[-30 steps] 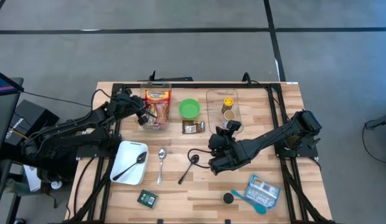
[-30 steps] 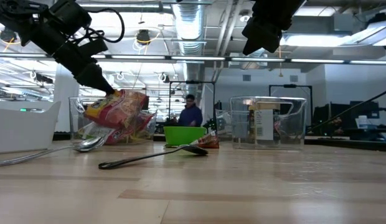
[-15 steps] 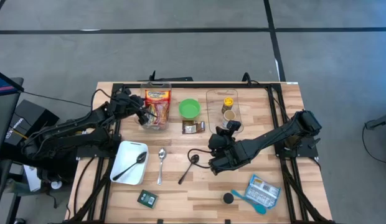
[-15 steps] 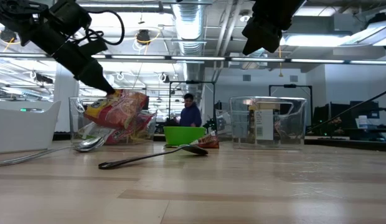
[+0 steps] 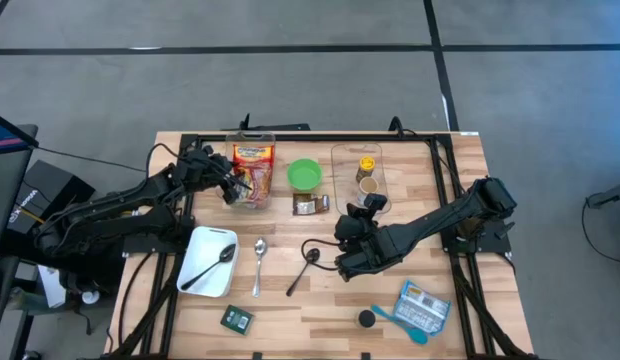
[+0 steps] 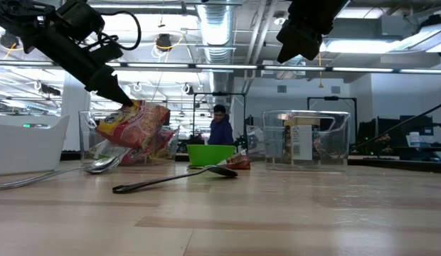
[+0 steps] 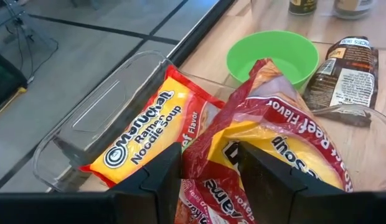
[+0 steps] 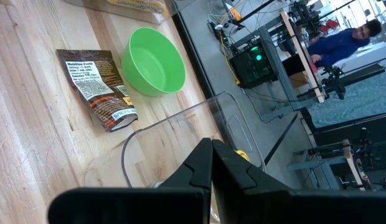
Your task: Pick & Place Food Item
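Left wrist view shows my left gripper [image 7: 208, 171] part open around a ramen pack [image 7: 268, 143] over the bin [image 7: 99, 118]. I'd close and lift straight up, clearing its rim. Right gripper [image 8: 211, 163] hangs pressed shut.

A round green plastic bowl [image 5: 304, 175] sat near the table's far edge, a brown seasoning packet [image 5: 311, 205] just before it. A white rectangular tray [image 5: 195, 258] held a black spoon [image 5: 212, 265] toward the near-left corner.

Wooden table [image 5: 290, 310], green bowl [image 5: 304, 175], spoons, white tray [image 5: 207, 261]
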Robot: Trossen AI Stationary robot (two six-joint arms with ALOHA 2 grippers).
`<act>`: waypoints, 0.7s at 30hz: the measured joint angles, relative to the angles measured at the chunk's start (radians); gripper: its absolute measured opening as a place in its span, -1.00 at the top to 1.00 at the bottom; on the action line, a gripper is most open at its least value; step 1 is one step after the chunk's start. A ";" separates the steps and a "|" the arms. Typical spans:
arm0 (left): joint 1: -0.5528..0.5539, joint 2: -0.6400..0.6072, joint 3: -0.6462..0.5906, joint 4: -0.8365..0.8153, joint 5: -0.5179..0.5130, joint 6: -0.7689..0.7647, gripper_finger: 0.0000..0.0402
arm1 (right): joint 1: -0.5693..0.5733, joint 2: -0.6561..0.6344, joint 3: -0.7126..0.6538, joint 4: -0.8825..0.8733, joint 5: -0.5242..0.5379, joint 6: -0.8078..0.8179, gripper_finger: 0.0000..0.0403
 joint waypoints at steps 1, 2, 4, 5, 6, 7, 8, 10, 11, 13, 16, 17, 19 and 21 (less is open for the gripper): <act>0.000 -0.004 0.000 0.000 0.000 0.000 0.26 | 0.000 0.000 0.000 0.000 0.000 0.000 1.00; 0.000 -0.009 0.000 0.002 -0.001 0.000 0.25 | 0.000 0.000 0.000 0.000 0.000 0.000 1.00; 0.000 -0.021 0.000 0.000 -0.003 0.000 0.26 | 0.000 0.000 0.000 0.000 0.000 0.000 1.00; 0.000 -0.030 0.000 0.000 -0.004 0.000 0.26 | 0.000 0.000 0.000 0.000 0.000 0.000 1.00; 0.001 -0.040 0.000 -0.001 -0.004 0.000 0.26 | 0.000 0.000 0.000 0.000 0.000 0.000 1.00; 0.001 -0.051 0.000 0.001 -0.004 0.000 0.26 | 0.000 0.000 0.000 0.000 0.000 0.000 1.00; 0.001 -0.062 0.000 0.001 -0.004 0.000 0.26 | 0.000 0.000 0.000 0.000 0.000 0.000 1.00; 0.001 -0.084 0.000 0.001 -0.005 0.000 0.26 | 0.000 0.000 0.000 0.000 0.000 0.000 1.00; 0.001 -0.095 0.000 0.001 -0.006 0.000 0.26 | 0.000 0.000 0.000 0.000 0.000 0.000 1.00; 0.000 -0.116 0.000 0.007 -0.007 0.000 0.26 | 0.000 0.000 0.000 0.000 0.000 0.000 1.00; 0.000 -0.137 -0.001 0.057 0.004 -0.038 0.26 | 0.000 0.000 0.000 0.000 0.000 0.000 1.00; 0.000 -0.141 -0.001 0.088 0.018 -0.073 0.26 | 0.000 0.000 0.000 0.000 0.000 0.000 1.00; 0.000 -0.143 -0.001 0.154 0.056 -0.162 0.26 | 0.000 0.000 0.000 0.000 0.000 0.000 1.00; 0.000 -0.141 -0.001 0.203 0.101 -0.249 0.26 | 0.000 0.000 0.000 0.000 0.000 0.000 1.00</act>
